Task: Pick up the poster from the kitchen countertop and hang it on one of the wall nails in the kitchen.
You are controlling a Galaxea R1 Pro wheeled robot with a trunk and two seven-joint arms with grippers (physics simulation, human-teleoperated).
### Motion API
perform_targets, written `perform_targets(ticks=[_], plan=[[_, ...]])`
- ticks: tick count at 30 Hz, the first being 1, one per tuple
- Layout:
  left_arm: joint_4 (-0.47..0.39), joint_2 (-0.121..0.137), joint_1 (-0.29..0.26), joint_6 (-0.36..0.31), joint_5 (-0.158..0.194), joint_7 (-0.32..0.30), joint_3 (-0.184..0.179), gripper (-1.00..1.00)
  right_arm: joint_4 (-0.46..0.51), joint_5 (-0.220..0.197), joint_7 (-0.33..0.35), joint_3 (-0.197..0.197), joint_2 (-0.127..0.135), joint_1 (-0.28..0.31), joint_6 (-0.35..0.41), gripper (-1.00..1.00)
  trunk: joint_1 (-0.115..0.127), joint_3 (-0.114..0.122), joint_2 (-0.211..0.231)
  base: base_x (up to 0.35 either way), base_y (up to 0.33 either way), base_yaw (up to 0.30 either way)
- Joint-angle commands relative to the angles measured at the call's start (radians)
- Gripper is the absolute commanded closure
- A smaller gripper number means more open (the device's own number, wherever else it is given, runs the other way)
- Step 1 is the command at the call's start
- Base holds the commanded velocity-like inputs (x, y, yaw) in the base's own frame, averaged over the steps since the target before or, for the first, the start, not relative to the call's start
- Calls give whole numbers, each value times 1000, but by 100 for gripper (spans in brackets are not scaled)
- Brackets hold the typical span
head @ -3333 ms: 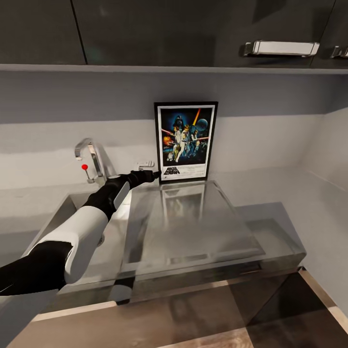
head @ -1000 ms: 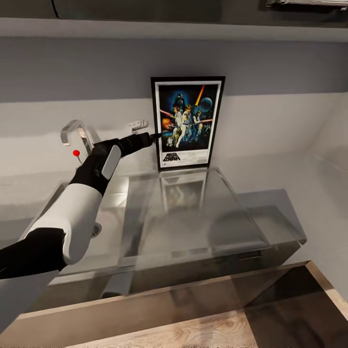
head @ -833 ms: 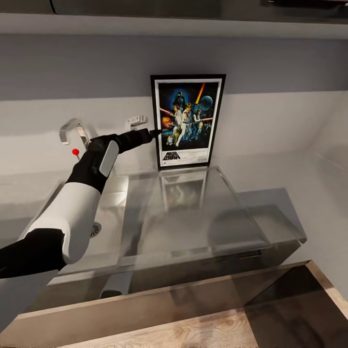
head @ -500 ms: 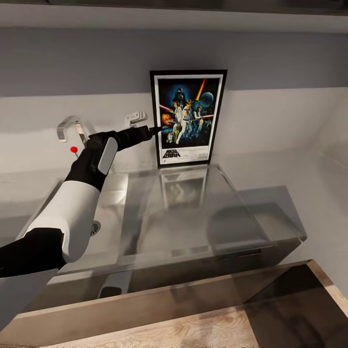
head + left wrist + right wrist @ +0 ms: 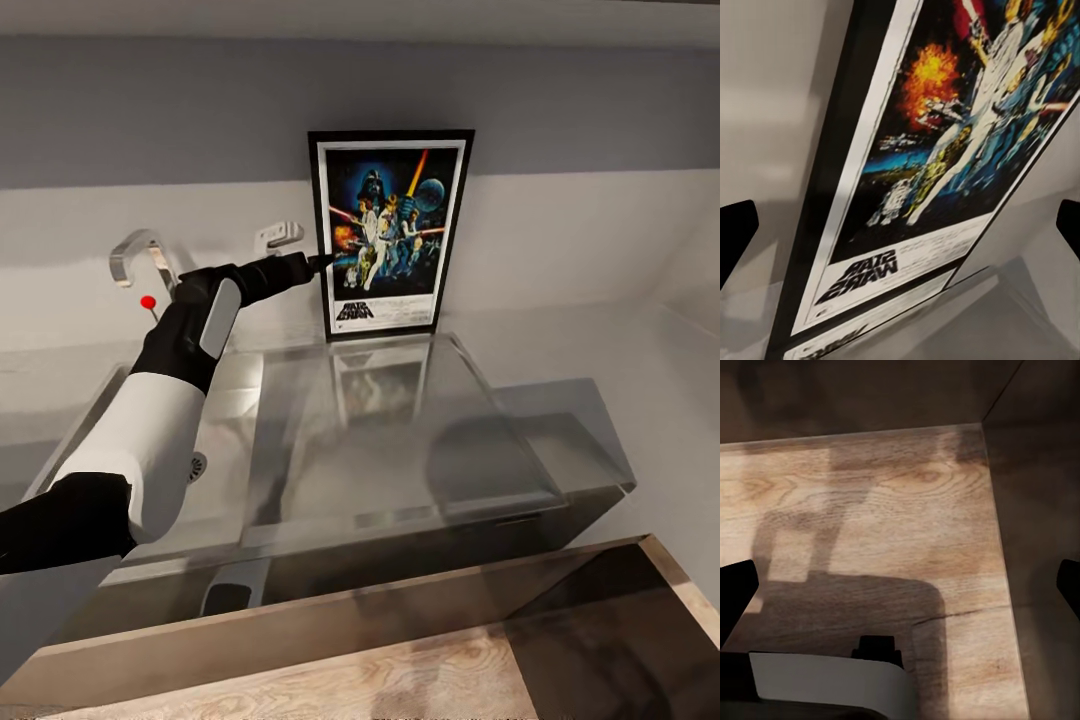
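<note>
The poster (image 5: 391, 233) stands upright on the kitchen countertop (image 5: 400, 440), leaning on the back wall, with its reflection in the glossy grey slab. My left gripper (image 5: 316, 263) is at the poster's left edge, about mid-height, fingertips pointing at the black frame. In the left wrist view the poster (image 5: 945, 150) is close up, and the left gripper (image 5: 900, 232) is open with its dark fingertips (image 5: 735, 240) spread wide to either side. The right gripper (image 5: 900, 592) is open too, hanging over the wood floor (image 5: 892, 510).
A steel sink (image 5: 215, 440) lies under my left arm, with a faucet (image 5: 140, 255) and a red knob (image 5: 148, 301) behind it. A small white fitting (image 5: 278, 234) sits on the wall left of the poster. A side wall closes the counter's right end.
The camera has come lower and tilted, shifting the whole view. My left gripper moved up the poster's left edge from its bottom corner to mid-height. The poster still stands on the counter.
</note>
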State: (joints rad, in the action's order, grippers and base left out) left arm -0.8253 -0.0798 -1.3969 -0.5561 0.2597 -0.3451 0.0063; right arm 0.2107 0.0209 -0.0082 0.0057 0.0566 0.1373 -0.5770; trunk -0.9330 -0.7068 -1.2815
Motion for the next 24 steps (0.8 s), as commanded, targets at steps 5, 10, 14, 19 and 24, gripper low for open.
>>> perform_targets(ticks=[5, 10, 14, 19, 24], plan=[[-24, 0, -1, -9, 7, -6, 1, -100, -1, 2, 0, 0, 0, 1, -3, -100, 0, -5, 0, 0, 0, 0], [-35, 0, -1, -8, 7, -10, 1, -100, -1, 2, 0, 0, 0, 1, -3, -100, 0, -6, 0, 0, 0, 0], [-38, 1, -1, -8, 7, -11, 1, -100, -1, 2, 0, 0, 0, 1, -2, -100, 0, -6, 0, 0, 0, 0], [-39, 4, -1, -7, 7, -11, 6, -100, -1, 2, 2, 0, 1, 0, -1, -100, 0, -6, 0, 0, 0, 0], [-66, 15, -1, -7, 7, -12, 11, -100, -1, 2, 2, 0, 1, 0, 0, -100, 0, -6, 0, 0, 0, 0]])
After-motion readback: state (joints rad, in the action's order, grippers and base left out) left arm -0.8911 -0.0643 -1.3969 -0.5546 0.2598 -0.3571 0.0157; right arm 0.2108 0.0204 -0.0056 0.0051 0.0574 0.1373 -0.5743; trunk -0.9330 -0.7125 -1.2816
